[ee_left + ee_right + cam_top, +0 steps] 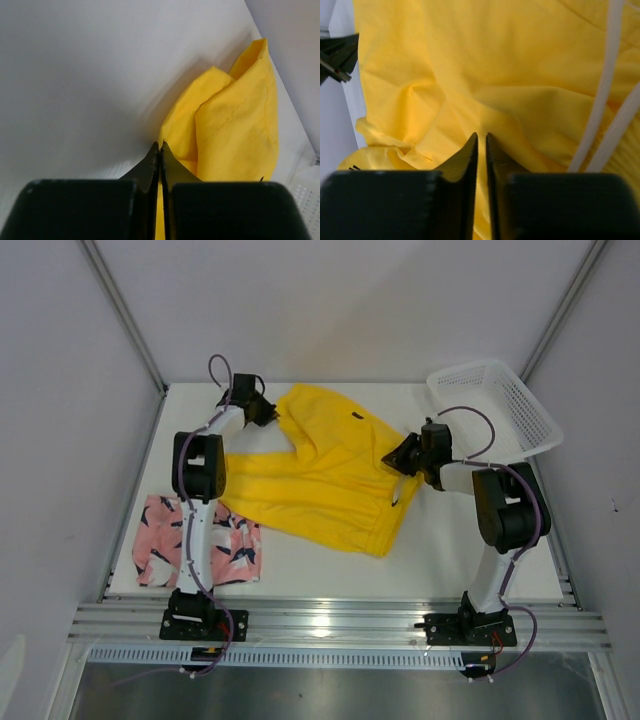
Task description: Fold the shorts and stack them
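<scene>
**Yellow shorts: gripped at two edges, fold about to begin**

Top view. The yellow shorts [320, 475] lie spread and rumpled mid-surface [450, 560], small dark logo uppermost. The left fingers [262, 411] are at the far-left corner and the right fingers [402, 456] at the right edge. The pink shorts [235, 552] lie flat and compact at near left, just clear of the yellow; the basket [500, 405] stands at far right. My reading: the yellow pair's fold is the step in hand.

Left wrist view. The left fingers [150, 165] are pressed together, with a lip of yellow cloth [235, 130] clamped between them.

Right wrist view. The right fingers [467, 155] are all but together, seemingly nipping the cloth [520, 75], with the white drawstring [605, 100] beside them.

Next move, I'd judge: the left fingers open and let go of their corner — while the right fingers close on the cloth.
</scene>
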